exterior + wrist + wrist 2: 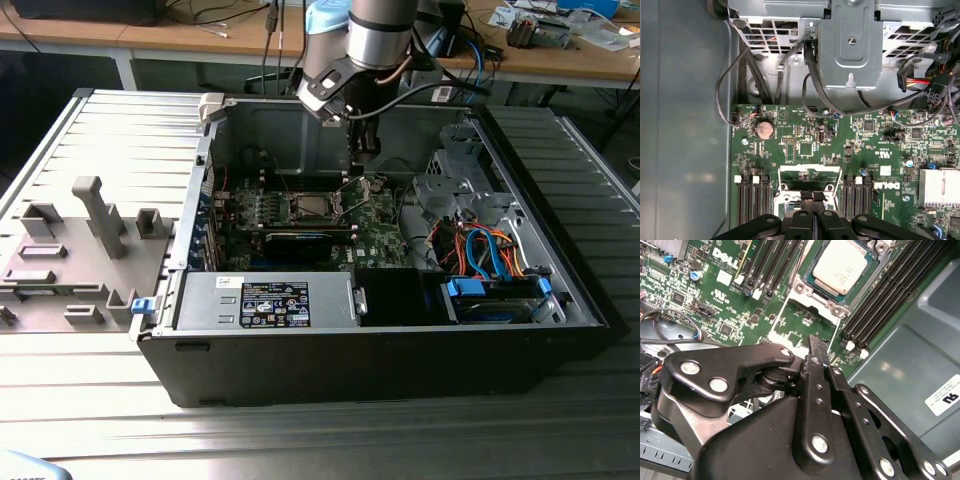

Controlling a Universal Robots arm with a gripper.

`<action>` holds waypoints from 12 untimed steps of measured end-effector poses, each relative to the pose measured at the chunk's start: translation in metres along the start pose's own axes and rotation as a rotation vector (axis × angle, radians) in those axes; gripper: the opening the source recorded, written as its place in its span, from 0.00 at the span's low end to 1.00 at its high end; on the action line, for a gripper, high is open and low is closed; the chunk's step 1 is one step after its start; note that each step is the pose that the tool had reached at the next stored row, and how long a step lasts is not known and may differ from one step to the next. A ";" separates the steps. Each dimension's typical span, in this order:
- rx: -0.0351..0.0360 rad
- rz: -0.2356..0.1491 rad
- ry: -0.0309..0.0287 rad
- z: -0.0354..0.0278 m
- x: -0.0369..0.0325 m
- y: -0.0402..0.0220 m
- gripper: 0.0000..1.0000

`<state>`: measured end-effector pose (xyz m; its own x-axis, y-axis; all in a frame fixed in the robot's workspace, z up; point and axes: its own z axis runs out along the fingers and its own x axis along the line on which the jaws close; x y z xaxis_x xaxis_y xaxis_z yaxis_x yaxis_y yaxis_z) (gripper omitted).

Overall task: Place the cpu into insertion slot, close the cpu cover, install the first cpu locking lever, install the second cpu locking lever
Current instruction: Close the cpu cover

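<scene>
Ribbed metal counter (300, 440) carries an open computer case (380, 370). Inside it the arm's jaws are pressed together with nothing visible between them, poised over the green motherboard (735, 315) near the cpu (842, 267). The cpu lies seated in the insertion slot (801, 287) with its silvery top uncovered, and black memory slots (885, 295) run along both sides of it.

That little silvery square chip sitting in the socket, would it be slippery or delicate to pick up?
Probably stiff: the cpu looks like a flat, metal-topped slab. Its smooth top may be slippery, and it looks thin, leaving little edge to grip. Lying flat in the insertion slot, it likely won't roll or tip.
</scene>
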<state>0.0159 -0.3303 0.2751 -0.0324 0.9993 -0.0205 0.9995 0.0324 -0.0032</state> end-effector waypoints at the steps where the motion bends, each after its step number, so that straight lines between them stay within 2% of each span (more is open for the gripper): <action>1: 0.0000 0.000 0.0000 0.0001 0.0000 0.0009 0.11; 12: -0.0001 0.000 0.0000 0.0007 -0.0002 0.0050 0.11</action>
<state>0.0209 -0.3303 0.2744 -0.0324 0.9993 -0.0205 0.9995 0.0323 -0.0031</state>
